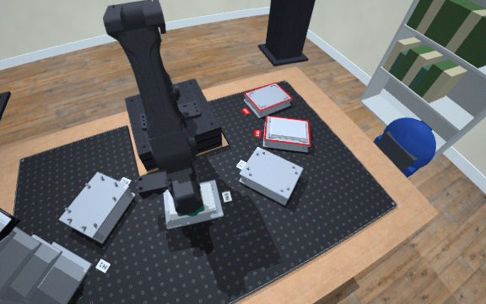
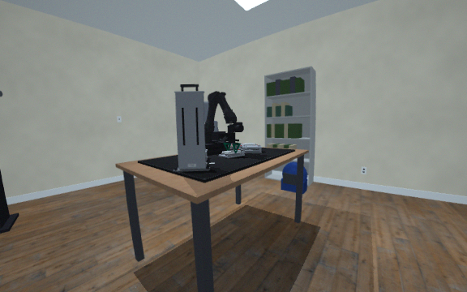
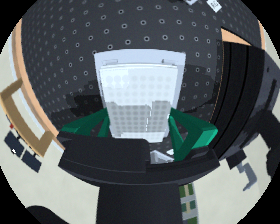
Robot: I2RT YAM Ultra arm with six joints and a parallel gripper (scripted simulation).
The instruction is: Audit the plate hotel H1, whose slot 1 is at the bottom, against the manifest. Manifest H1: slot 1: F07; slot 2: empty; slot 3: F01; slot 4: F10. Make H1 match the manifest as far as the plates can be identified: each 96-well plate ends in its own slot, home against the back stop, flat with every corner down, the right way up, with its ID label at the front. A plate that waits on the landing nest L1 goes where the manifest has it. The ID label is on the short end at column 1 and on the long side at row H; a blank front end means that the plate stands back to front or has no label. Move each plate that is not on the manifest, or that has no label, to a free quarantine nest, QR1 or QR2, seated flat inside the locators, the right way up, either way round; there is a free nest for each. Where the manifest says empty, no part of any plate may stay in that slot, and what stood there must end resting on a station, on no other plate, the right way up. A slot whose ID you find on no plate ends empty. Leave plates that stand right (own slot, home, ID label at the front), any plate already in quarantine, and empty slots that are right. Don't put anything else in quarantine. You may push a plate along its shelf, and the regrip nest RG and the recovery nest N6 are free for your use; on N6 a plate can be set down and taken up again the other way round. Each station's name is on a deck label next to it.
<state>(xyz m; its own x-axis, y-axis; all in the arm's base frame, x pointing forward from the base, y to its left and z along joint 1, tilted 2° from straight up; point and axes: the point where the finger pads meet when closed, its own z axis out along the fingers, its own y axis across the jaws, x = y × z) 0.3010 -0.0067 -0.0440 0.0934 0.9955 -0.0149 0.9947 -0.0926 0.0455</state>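
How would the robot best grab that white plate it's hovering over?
From straight above, one finger on each long side of the plate. It lies flat on its nest with both long sides free, and the gripper hangs over it, green fingers straddling it. Whether they have clamped it cannot be told.
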